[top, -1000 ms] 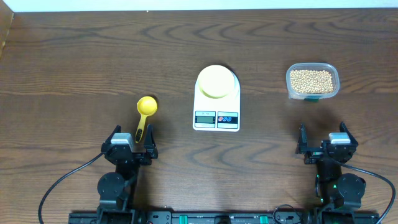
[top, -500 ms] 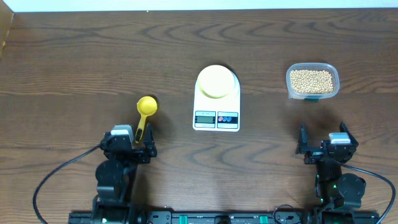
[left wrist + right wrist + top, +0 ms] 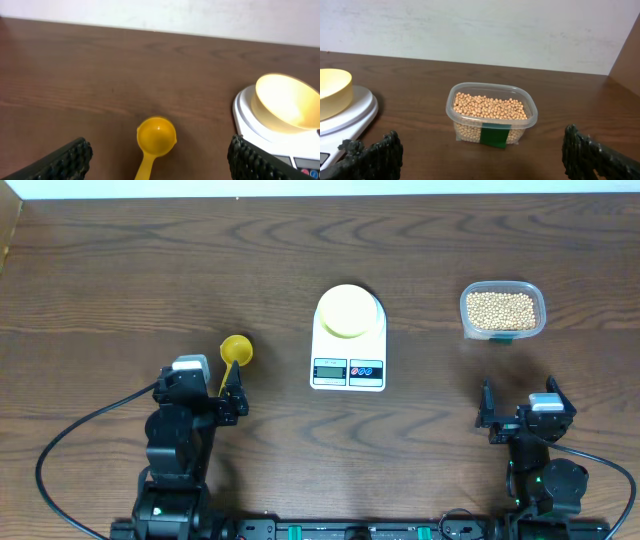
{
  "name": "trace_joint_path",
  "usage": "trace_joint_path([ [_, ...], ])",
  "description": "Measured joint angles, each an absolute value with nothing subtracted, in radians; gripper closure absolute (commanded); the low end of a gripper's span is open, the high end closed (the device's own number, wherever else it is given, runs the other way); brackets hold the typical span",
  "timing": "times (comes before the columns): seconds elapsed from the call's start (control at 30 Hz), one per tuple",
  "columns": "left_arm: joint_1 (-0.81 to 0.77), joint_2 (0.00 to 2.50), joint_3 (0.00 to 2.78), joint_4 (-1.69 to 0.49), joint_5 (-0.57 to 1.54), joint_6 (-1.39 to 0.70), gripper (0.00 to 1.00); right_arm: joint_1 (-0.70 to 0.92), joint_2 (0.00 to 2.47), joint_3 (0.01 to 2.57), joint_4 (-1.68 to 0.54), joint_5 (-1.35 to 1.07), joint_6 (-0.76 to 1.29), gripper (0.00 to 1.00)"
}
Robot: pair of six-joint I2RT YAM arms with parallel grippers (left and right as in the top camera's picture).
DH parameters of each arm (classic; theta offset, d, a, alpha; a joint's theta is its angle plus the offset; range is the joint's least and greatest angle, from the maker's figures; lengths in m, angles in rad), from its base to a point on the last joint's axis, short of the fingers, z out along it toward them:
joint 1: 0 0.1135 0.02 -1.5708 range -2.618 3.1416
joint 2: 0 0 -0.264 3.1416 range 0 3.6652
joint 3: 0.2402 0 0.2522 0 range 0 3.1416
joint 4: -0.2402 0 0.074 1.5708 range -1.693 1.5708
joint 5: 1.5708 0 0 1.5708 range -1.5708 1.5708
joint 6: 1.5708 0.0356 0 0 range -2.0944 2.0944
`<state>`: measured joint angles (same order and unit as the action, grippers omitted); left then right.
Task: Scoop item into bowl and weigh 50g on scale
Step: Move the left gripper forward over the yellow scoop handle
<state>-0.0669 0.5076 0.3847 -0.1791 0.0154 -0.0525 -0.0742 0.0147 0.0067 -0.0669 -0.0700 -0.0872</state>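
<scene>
Yellow plastic scoop lay untouched on table ahead of wide-open left gripper; right gripper gaped empty, facing clear plastic tub of small beige beans

Soft, even light from above fills the sharp overhead view; the scale throws only a faint, short shadow on the dark worktop. In the slightly soft left wrist view the bowl glows almost overexposed, and the fingers of the left pincer blur at the bottom edge. The right wrist view is crisper, the beans in the tub distinct.
</scene>
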Motion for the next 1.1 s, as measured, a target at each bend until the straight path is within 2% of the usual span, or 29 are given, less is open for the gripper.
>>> trace_joint_path([
  [1.1,-0.067,0.791,0.756,-0.544,0.015,-0.052,0.11,-0.075,0.015,0.007,-0.067,-0.070,-0.087,0.01],
])
